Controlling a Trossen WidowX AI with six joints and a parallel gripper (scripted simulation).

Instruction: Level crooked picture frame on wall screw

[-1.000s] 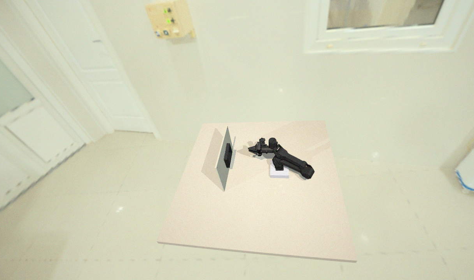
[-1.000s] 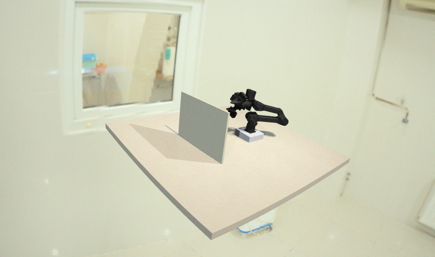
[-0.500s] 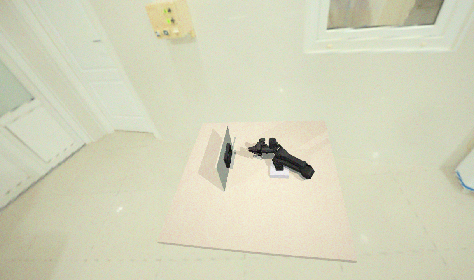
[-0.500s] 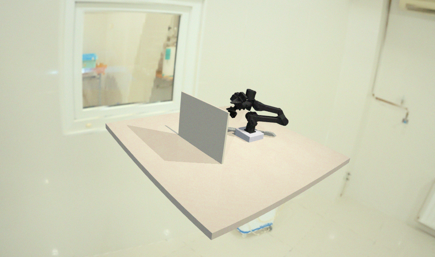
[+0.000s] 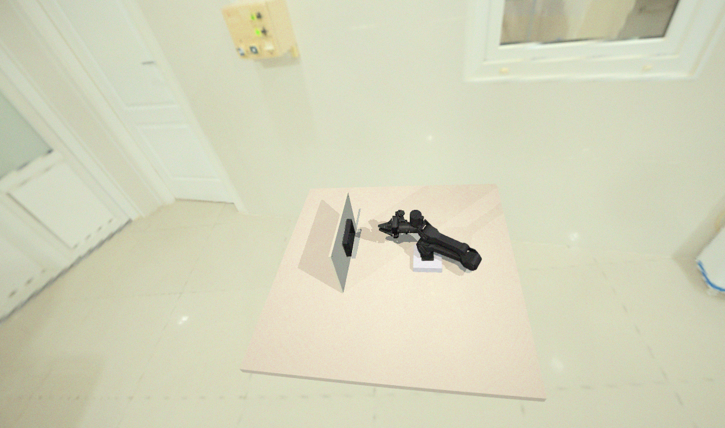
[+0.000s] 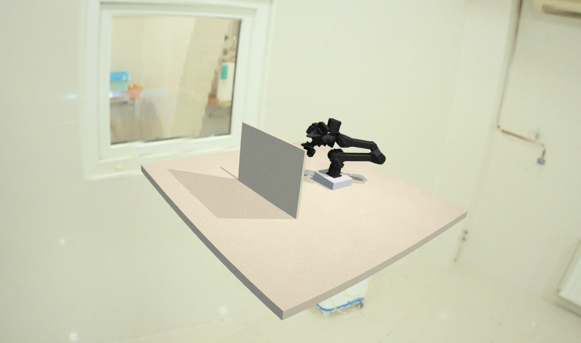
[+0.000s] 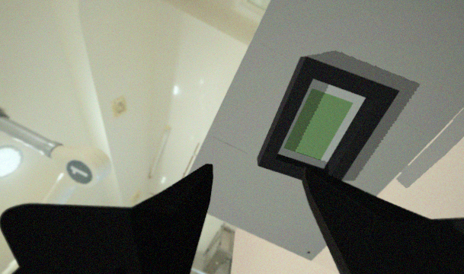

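Note:
The picture frame [image 5: 347, 251] [image 7: 372, 122], black around a white border and green picture, hangs on the grey upright panel [image 5: 341, 276] [image 6: 270, 170] [image 7: 232, 179]. In the wrist view its sides run slightly turned against the panel's edges, so it looks a little crooked; the slanted view makes the amount hard to judge. The panel hides it in the exterior view. The screw and notched strip are hidden. My gripper [image 5: 379, 227] [image 6: 305, 139] [image 7: 257, 172] is partly open and empty, pointing at the panel with a gap before the frame. One fingertip overlaps the frame's corner in the wrist view.
The panel stands on a pale table [image 5: 396, 330] [image 6: 326, 247]. A narrow grey strip [image 7: 441, 152] lies along the panel's foot. The arm's white base block [image 5: 427, 267] [image 6: 341, 183] is on the table, on the frame's side of the panel.

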